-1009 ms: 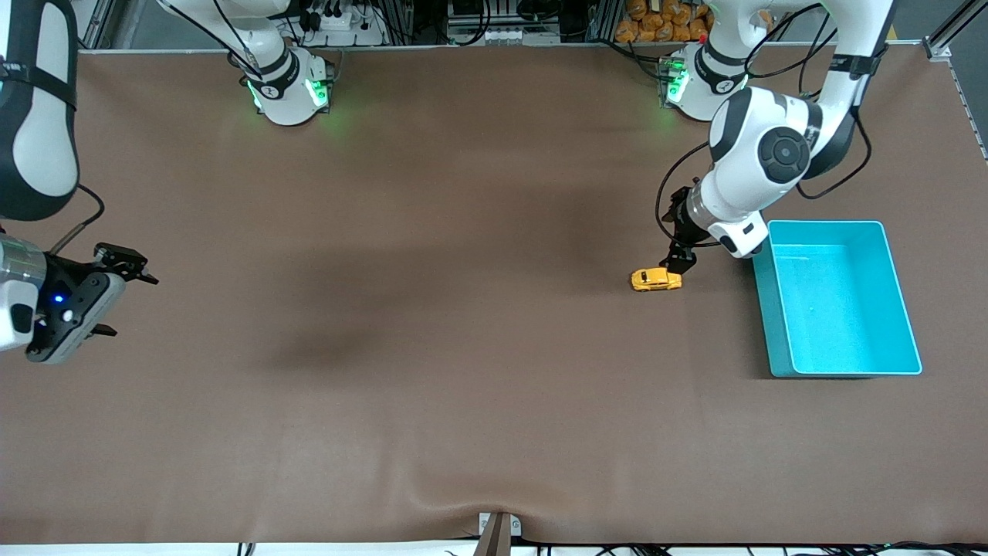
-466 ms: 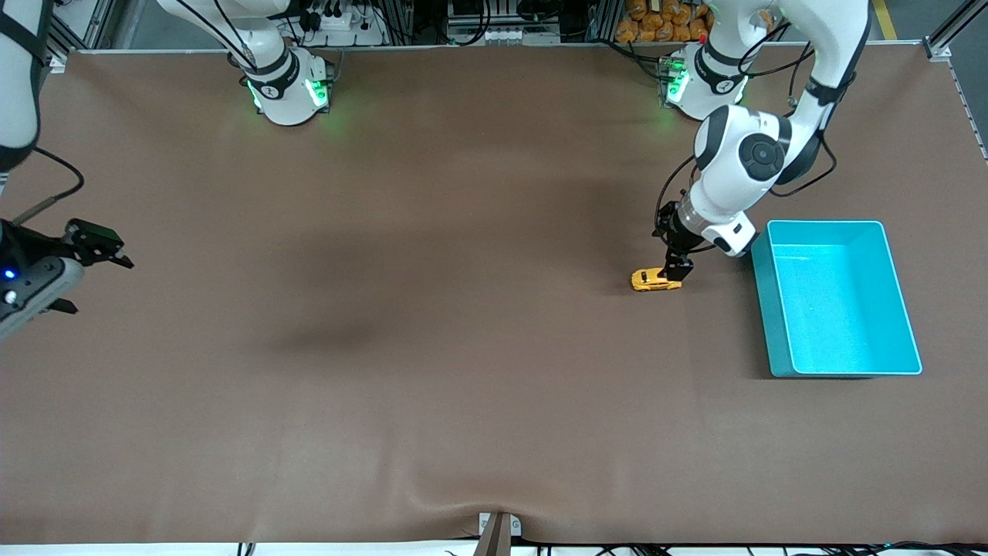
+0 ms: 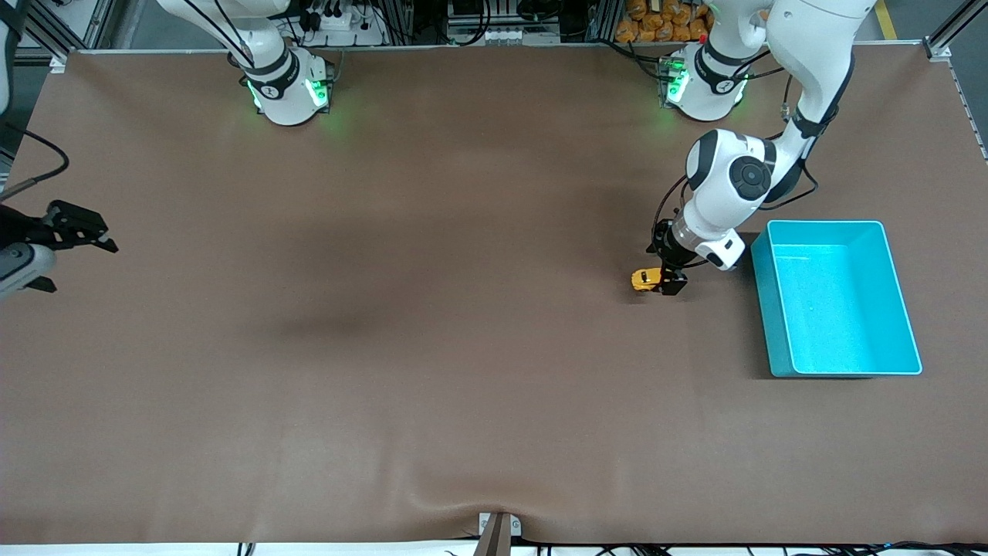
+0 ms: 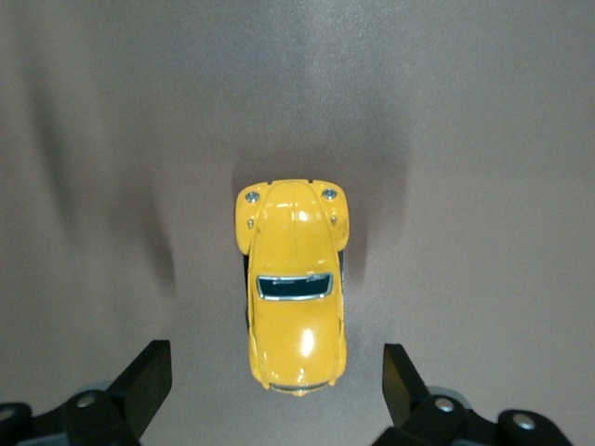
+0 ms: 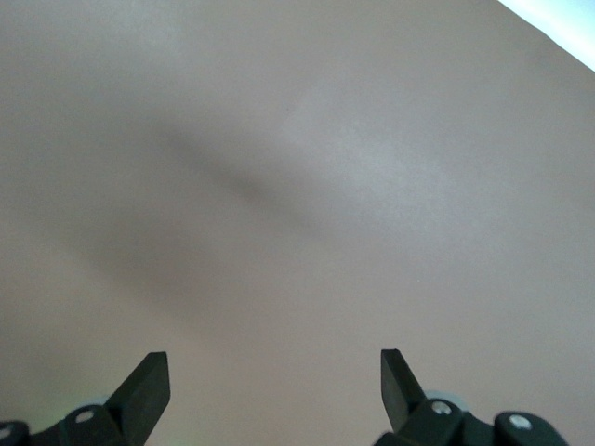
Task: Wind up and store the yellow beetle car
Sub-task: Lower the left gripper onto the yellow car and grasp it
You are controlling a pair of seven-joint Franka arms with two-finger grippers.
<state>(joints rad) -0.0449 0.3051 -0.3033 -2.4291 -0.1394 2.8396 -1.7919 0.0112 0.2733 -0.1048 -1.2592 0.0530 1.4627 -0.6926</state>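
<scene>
The yellow beetle car (image 3: 647, 280) stands on the brown table beside the turquoise bin (image 3: 837, 297), toward the left arm's end. My left gripper (image 3: 668, 281) is low over the car's end nearest the bin. In the left wrist view the car (image 4: 295, 295) lies between the wide-open fingers (image 4: 149, 376), which do not touch it. My right gripper (image 3: 77, 232) is open and empty at the right arm's end of the table; its wrist view shows only bare table between its fingers (image 5: 149, 381).
The bin is empty, its rim (image 3: 760, 305) close to the left wrist. The brown table cover (image 3: 432, 309) has a wrinkle at its edge nearest the camera. Both arm bases stand along the table's edge farthest from the camera.
My left gripper has come down over the car's end by the bin. My right arm has drawn back toward the table's edge at its own end.
</scene>
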